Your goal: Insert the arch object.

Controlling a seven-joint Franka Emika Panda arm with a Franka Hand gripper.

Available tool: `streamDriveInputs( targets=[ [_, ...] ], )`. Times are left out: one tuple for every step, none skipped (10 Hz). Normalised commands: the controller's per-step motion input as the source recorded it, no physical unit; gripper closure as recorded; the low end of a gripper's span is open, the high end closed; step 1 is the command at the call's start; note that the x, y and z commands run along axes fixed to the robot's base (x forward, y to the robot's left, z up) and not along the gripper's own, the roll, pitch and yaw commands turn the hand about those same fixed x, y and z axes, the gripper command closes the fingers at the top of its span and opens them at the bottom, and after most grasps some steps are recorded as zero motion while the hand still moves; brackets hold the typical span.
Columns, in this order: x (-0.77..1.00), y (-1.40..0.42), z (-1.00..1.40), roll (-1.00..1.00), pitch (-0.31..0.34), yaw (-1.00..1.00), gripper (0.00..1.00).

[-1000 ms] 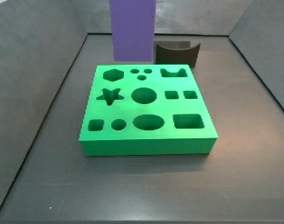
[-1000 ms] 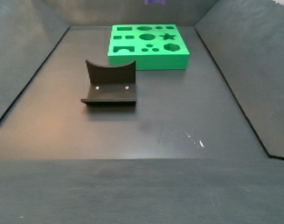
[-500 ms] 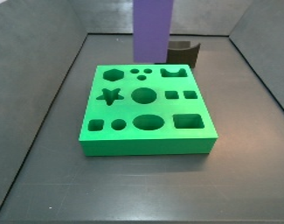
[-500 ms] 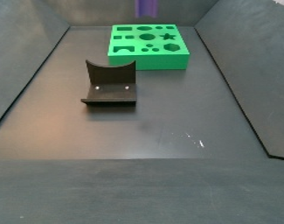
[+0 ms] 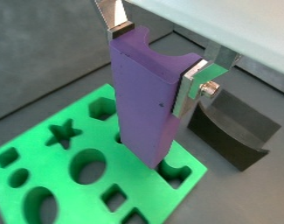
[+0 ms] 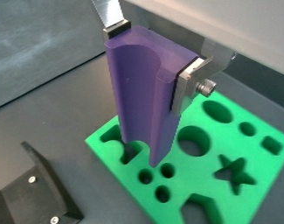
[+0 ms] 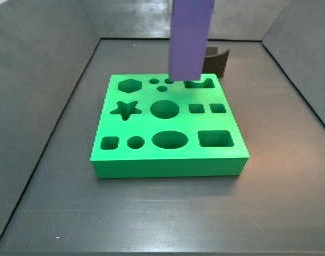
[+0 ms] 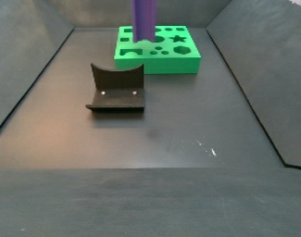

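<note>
In a wrist view, the jaws of the gripper [image 5: 154, 57] stood narrowed onto the purple arch piece [image 5: 144, 105], clamping its upper end where the curved notch showed. Its lower end hung over the green board [image 5: 45, 157], with the dark fixture [image 5: 232, 131] just beside the board.

In a wrist view from the opposite side, the gripper [image 6: 150, 52] held the arch piece [image 6: 142, 101] upright above the board [image 6: 278, 175], near its edge by the fixture [image 6: 33, 197]. Whether the piece touched the board could not be told.

In a side view, the arch piece [image 7: 192, 35] came down from the top centre of the frame over the board's [image 7: 165, 165] far row, close to the arch-shaped hole [image 7: 198, 84].

In a side view, the piece [image 8: 144, 18] stood at top centre over the board [image 8: 178, 65], the fixture [image 8: 116, 91] apart on the worktop [image 8: 153, 185].

The step probably called for matching the outline to that hole, keeping the piece vertical and lowering slowly.
</note>
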Motion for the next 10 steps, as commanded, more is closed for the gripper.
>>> streamDriveInputs(
  targets=[
    [0.53,0.17,-0.25,0.0,0.061,-0.01,1.0],
    [0.5,0.14,-0.19,0.0,0.031,-0.28,1.0],
    [0.39,0.14,-0.19,0.0,0.033,-0.23,1.0],
    [0.21,0.14,-0.27,0.03,0.014,0.0,1.0],
    [0.17,0.1,-0.32,0.0,0.0,0.0,1.0],
    [0.13,0.05,-0.36,0.0,0.0,0.01,1.0],
    [0.03,0.0,-0.42,-0.13,0.0,0.0,1.0],
    [0.14,0.0,-0.44,-0.15,-0.011,-0.08,1.0],
    [0.3,-0.01,-0.46,-0.06,0.0,-0.15,1.0],
    [0.21,0.0,-0.43,-0.02,0.0,0.0,1.0]
  ],
)
